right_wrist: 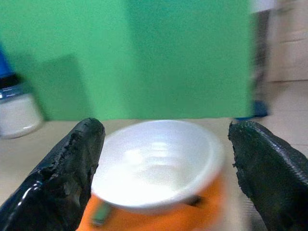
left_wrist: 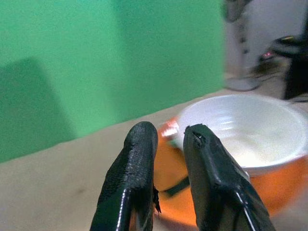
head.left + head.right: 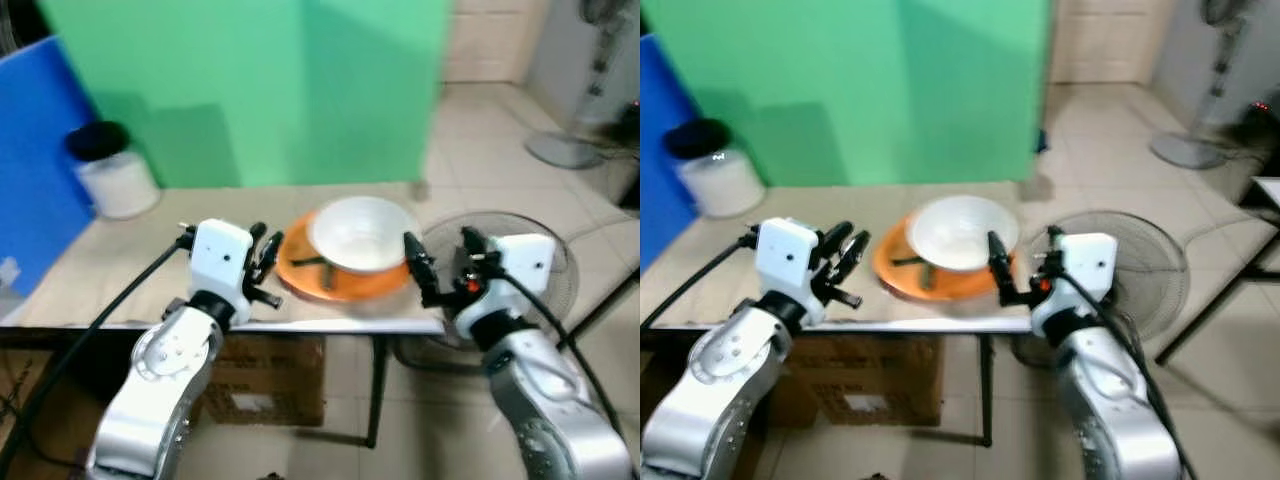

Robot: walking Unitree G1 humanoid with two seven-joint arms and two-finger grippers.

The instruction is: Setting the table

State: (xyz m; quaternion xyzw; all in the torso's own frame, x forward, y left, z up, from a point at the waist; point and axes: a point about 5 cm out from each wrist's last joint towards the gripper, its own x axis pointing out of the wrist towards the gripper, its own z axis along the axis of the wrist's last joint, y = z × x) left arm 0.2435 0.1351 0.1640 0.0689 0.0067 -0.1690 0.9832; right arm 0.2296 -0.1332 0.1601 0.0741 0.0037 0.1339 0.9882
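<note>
A white bowl (image 3: pixel 362 232) sits on an orange plate (image 3: pixel 296 272) near the right end of the beige table (image 3: pixel 120 270). A dark utensil (image 3: pixel 310 263) lies on the plate beside the bowl. My left gripper (image 3: pixel 265 255) hovers just left of the plate, its fingers (image 2: pixel 139 159) close together with nothing between them. My right gripper (image 3: pixel 442 262) is at the table's right front corner, open wide. In the right wrist view the bowl (image 1: pixel 154 163) lies ahead between the spread fingers (image 1: pixel 77 159).
A white jar with a black lid (image 3: pixel 112 170) stands at the table's far left, by a blue board (image 3: pixel 30 180). A green screen (image 3: pixel 250 80) backs the table. A floor fan (image 3: pixel 572 275) lies right of the table. A cardboard box (image 3: pixel 265 380) sits underneath.
</note>
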